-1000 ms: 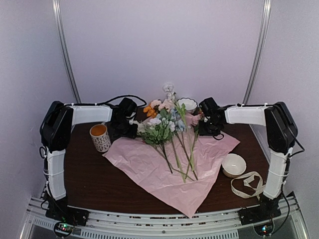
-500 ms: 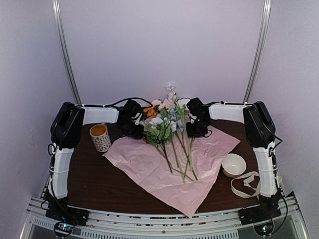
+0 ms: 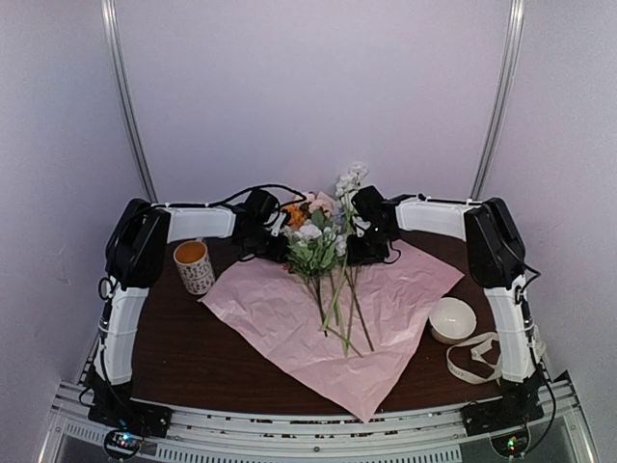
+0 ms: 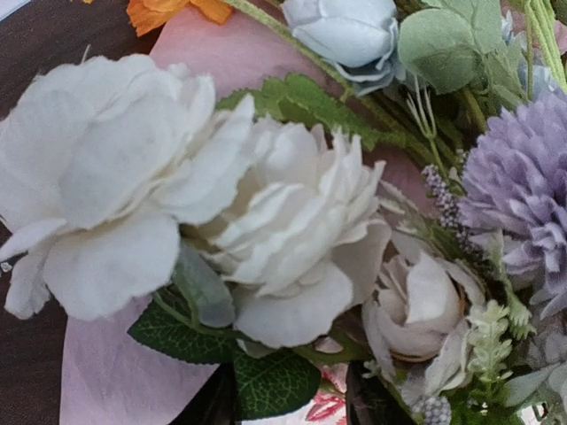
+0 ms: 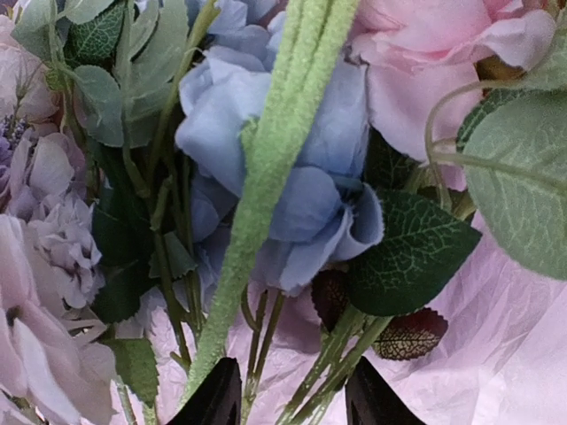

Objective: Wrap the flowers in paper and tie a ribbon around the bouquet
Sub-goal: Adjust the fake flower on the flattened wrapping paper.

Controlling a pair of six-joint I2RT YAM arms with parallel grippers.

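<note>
The flowers (image 3: pixel 323 246) lie on the pale pink paper (image 3: pixel 289 318), blooms toward the back and stems (image 3: pixel 337 309) fanning toward me. My left gripper (image 3: pixel 278 241) presses into the bunch's left side; white blooms (image 4: pixel 266 221) fill its view and a green leaf sits between its parted jaws (image 4: pixel 288 407). My right gripper (image 3: pixel 353 249) is against the right side, open (image 5: pixel 292 403), with thin green stems (image 5: pixel 257 221) and a blue bloom (image 5: pixel 292 177) ahead of it and crinkled paper (image 5: pixel 496 354) beneath. The cream ribbon (image 3: pixel 479 359) lies looped at the front right.
A patterned mug (image 3: pixel 194 266) with an orange inside stands left of the paper. A white bowl (image 3: pixel 452 318) sits right of the paper, just behind the ribbon. The dark tabletop (image 3: pixel 164 347) shows round the sheet.
Both arms have swung inward toward the bunch, the right one farther. The stems have been pushed closer together and the tall white bloom has shifted right.
</note>
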